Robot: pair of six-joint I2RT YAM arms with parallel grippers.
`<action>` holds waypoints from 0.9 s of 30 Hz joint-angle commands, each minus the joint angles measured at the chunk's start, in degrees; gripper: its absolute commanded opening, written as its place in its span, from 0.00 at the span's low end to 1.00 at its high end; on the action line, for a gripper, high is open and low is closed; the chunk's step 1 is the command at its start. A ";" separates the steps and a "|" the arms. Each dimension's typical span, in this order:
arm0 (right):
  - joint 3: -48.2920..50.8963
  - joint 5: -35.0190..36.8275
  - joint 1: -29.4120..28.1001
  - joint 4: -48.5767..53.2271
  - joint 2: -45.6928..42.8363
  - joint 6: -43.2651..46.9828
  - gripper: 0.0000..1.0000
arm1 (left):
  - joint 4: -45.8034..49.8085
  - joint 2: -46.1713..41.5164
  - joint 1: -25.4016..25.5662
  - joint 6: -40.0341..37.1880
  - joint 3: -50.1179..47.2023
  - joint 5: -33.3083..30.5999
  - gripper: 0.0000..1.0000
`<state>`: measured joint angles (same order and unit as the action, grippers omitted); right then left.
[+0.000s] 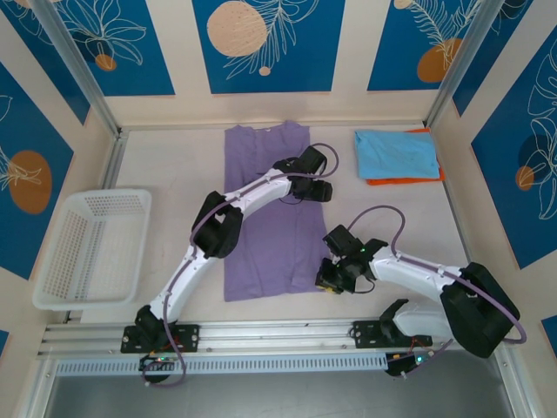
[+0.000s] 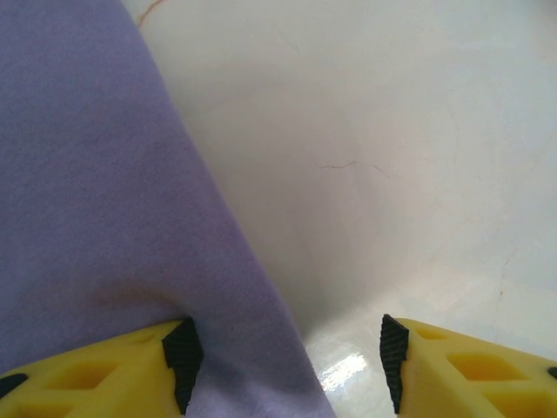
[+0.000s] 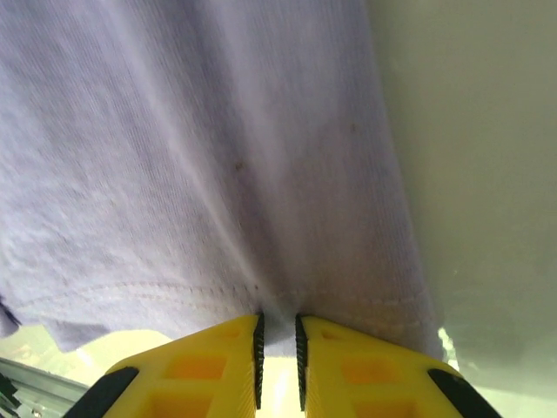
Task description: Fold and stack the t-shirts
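The lavender t-shirt (image 1: 265,209) lies as a long narrow strip down the middle of the table. My left gripper (image 1: 318,190) stands open at its far right edge. In the left wrist view the lavender t-shirt (image 2: 104,200) runs under the left gripper (image 2: 283,361): one pad rests on the cloth, the other is over bare table. My right gripper (image 1: 329,279) is at the near right corner. In the right wrist view this right gripper (image 3: 277,357) is slightly open at the stitched hem of the lavender t-shirt (image 3: 200,174). The light blue t-shirt (image 1: 396,152) lies folded on the orange one (image 1: 409,180) at the far right.
A white mesh basket (image 1: 91,248) stands at the left side of the table. A metal rail (image 1: 278,335) runs along the near edge by the arm bases. Walls close the table at the back and on both sides.
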<state>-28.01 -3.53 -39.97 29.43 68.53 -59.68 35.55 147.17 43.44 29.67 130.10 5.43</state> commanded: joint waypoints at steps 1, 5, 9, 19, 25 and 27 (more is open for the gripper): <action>1.65 -2.65 -1.68 4.50 -1.74 -3.29 0.20 | 5.23 1.09 -0.55 -1.01 -2.67 -0.93 0.64; -0.61 -1.07 -1.89 7.57 -4.99 -2.97 0.30 | 6.05 -2.55 -0.55 -1.11 -2.84 0.82 0.70; -4.10 1.28 -1.37 11.65 -10.52 -1.98 0.42 | 5.64 -10.05 -0.36 -0.41 -5.58 5.02 0.83; -4.20 -1.04 14.30 12.89 -15.78 7.23 0.52 | -6.27 -46.35 -1.11 3.68 -43.78 2.86 0.91; -4.00 -3.30 15.86 10.67 -7.21 10.90 0.50 | -4.11 -66.04 -3.35 7.33 -71.20 -3.70 0.75; -2.98 -2.99 16.06 9.37 -6.66 10.69 0.50 | -3.54 -72.07 -4.56 9.11 -79.36 -4.06 0.72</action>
<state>-32.36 -4.58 -24.23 39.55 61.49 -51.11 28.69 78.76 40.58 35.73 59.00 4.60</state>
